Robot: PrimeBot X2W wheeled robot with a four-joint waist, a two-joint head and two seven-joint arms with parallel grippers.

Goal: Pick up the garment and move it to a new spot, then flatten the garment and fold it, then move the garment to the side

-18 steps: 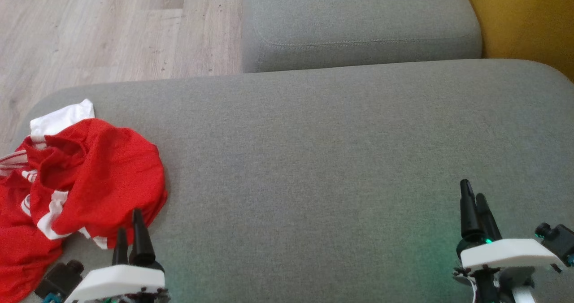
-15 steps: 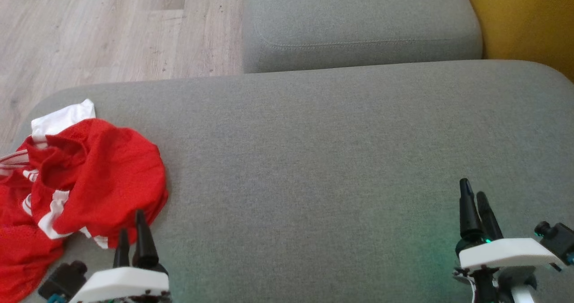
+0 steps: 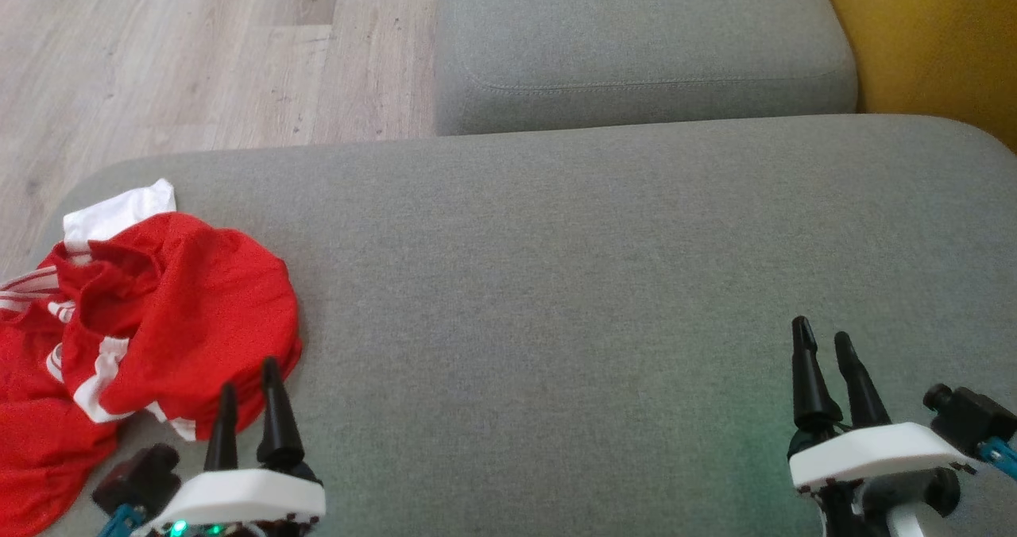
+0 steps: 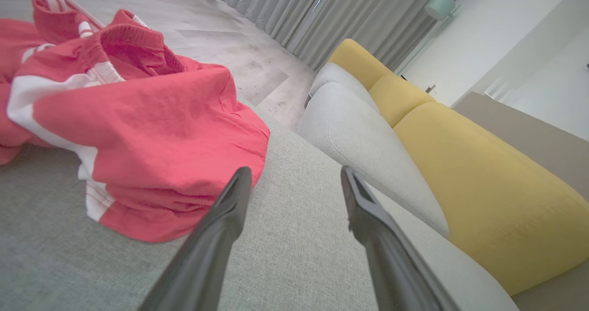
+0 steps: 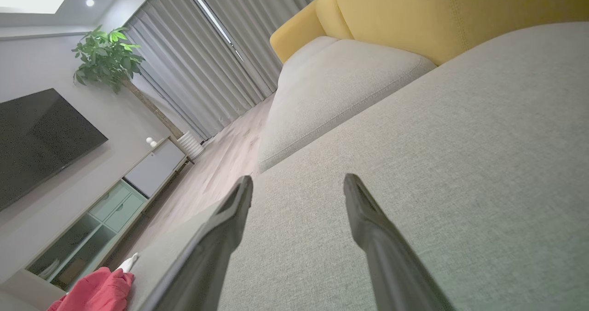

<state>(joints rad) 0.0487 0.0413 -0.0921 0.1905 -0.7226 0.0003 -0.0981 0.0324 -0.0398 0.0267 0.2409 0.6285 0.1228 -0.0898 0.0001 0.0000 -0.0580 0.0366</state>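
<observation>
The garment [image 3: 159,314] is red with white stripes and lies crumpled at the left end of the grey sofa seat [image 3: 572,283], part of it draped over the edge. In the left wrist view the garment [image 4: 138,131] bunches just ahead and to the left of my fingers. My left gripper [image 3: 250,374] stands open at its near right edge, apart from the cloth, nothing between its fingers. My right gripper [image 3: 822,338] is open over bare seat at the lower right, far from the garment [image 5: 96,292], which is a small red heap in the right wrist view.
A second grey cushion [image 3: 636,36] lies beyond the seat, with a yellow backrest [image 3: 929,36] to the right. Wooden floor [image 3: 199,52] runs along the far left. The right wrist view shows a TV, a cabinet and a plant across the room.
The head camera has shifted, so the scene sits slightly lower and right. Both grippers have moved a little, the left towards the garment's edge. The garment has not moved.
</observation>
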